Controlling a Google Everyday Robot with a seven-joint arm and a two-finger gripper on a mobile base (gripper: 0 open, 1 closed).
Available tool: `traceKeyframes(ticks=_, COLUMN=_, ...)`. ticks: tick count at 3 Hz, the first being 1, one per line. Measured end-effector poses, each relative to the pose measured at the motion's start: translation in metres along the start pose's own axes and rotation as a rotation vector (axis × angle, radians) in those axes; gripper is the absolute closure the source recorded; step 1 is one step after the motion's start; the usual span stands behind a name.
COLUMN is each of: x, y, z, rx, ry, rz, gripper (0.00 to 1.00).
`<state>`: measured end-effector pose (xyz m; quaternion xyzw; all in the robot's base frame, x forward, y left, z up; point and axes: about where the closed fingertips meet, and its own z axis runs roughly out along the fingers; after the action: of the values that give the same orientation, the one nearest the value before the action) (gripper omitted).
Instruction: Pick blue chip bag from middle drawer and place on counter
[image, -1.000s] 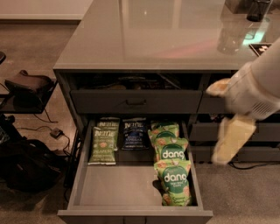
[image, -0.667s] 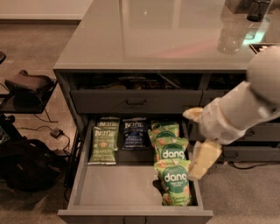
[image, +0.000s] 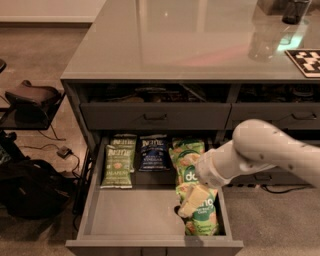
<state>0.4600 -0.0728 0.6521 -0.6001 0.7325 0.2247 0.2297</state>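
Note:
The blue chip bag (image: 153, 152) lies flat at the back middle of the open middle drawer (image: 135, 216). Green jalapeno bags (image: 118, 160) lie to its left and green-and-white dang bags (image: 187, 162) to its right. My gripper (image: 192, 201) hangs low over the front right of the drawer, above the dang bags, to the right of and nearer than the blue bag. The white arm (image: 260, 150) reaches in from the right. The glossy grey counter (image: 180, 45) spans the top.
A closed drawer front with a dark handle (image: 155, 117) sits above the open drawer, and another (image: 295, 116) to its right. A clear cup (image: 263, 45) and a black-and-white marker (image: 306, 61) stand on the counter's right. A black bag (image: 30, 190) and a stand (image: 31, 100) are on the floor at left.
My arm has swung left and down from beside the drawer's right side to over the dang bags inside the drawer. The bags have not moved.

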Motion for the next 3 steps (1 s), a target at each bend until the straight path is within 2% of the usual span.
traceKeyframes(ticks=1, x=0.012, y=-0.024, z=0.056, rx=0.038, ry=-0.021, rz=0.03, gripper=0.0)
traceKeyframes(ticks=2, x=0.019, y=-0.049, z=0.103, rx=0.054, ry=-0.013, rz=0.037, gripper=0.0)
traceKeyframes(ticks=3, x=0.026, y=-0.07, z=0.148, rx=0.026, ry=0.013, rz=0.035, gripper=0.0)
